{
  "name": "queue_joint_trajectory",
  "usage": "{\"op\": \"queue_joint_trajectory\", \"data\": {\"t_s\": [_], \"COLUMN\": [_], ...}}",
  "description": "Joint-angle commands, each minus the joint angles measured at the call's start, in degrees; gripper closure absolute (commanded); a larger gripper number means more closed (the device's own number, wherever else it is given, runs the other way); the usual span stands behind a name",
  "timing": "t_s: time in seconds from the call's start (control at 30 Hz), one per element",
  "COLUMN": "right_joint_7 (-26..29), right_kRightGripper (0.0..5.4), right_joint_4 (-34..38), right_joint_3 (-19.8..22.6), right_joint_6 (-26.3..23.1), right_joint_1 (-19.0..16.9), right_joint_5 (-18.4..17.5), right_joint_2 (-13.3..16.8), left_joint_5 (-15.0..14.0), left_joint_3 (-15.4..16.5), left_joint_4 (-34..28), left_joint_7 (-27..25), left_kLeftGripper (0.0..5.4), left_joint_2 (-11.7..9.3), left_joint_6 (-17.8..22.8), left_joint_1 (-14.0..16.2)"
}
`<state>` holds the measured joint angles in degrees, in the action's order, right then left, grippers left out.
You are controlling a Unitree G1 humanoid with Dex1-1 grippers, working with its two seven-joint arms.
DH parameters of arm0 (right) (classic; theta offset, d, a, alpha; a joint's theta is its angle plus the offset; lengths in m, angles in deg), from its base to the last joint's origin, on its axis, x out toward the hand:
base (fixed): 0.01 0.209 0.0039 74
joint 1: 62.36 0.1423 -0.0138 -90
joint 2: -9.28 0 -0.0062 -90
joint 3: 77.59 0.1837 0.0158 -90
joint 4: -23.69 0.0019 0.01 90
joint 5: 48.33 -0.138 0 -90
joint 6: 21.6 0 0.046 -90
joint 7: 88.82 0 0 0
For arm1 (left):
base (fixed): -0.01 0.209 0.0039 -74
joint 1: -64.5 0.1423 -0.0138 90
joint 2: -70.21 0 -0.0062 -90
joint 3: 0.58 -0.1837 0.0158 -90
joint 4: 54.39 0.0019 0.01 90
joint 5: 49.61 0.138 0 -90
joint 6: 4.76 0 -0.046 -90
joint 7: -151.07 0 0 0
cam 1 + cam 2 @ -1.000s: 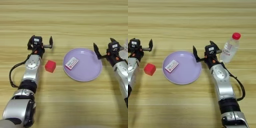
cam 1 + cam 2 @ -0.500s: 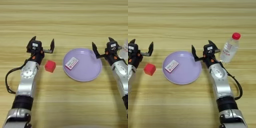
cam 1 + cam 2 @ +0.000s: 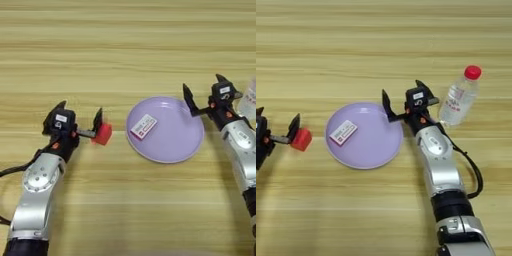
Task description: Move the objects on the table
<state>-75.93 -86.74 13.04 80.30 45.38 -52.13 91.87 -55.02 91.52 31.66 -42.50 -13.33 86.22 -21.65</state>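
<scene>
Left gripper [image 3: 78, 118], two black fingers spread wide, sits at 9 o'clock of the round lilac plastic plate [image 3: 180, 145]. Its right-hand finger [image 3: 97, 119] touches the small red cube [image 3: 104, 134], which lies on the light-brown wooden plank table [image 3: 125, 55] just outside the finger, not between the pair; nothing is grasped.

Right gripper [image 3: 404, 98], fingers likewise splayed and empty, hovers at 3 o'clock of the plate, one finger over the plate's rim. At 3 o'clock of this gripper, just beside it, stands the clear plastic water bottle with red cap and red-printed label [image 3: 458, 97], upright; contact cannot be told.

On the plate, left of centre, lies a small flat rectangular bar [image 3: 143, 126], pale face with a reddish-purple edge, tilted diagonally. Plate lies between the two grippers; cube and plate are near but apart.

Count: one cube, one bottle, one bar, one plate, two grippers. A black cable [image 3: 474, 172] loops off the right forearm.
</scene>
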Motion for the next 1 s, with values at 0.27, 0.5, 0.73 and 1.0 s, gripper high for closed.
{"op": "queue_joint_trajectory", "data": {"t_s": [0.27, 0.5, 0.73, 1.0], "right_joint_7": [-0.7, -1.0, -1.1, -1.1], "right_kRightGripper": [0.03, 0.03, 0.03, 0.00], "right_joint_4": [-1.8, -2.3, -2.3, -2.4], "right_joint_3": [0.6, 0.7, 0.6, 0.7], "right_joint_6": [0.3, 0.4, 0.4, 0.5], "right_joint_1": [1.8, 2.1, 2.1, 2.1], "right_joint_5": [0.3, 0.2, 0.1, 0.1], "right_joint_2": [-0.3, -0.2, -0.2, -0.1], "left_joint_5": [-0.1, 1.0, 2.2, 3.0], "left_joint_3": [-5.5, -5.5, -5.3, -5.7], "left_joint_4": [1.8, 3.4, 8.4, 17.4], "left_joint_7": [-4.2, -3.5, -2.5, -2.0], "left_kLeftGripper": [0.00, 0.00, 0.00, 0.45], "left_joint_2": [0.2, 0.1, 0.0, 0.5], "left_joint_6": [0.6, 0.6, -0.6, -4.6], "left_joint_1": [3.3, 3.5, 2.8, 1.1]}}
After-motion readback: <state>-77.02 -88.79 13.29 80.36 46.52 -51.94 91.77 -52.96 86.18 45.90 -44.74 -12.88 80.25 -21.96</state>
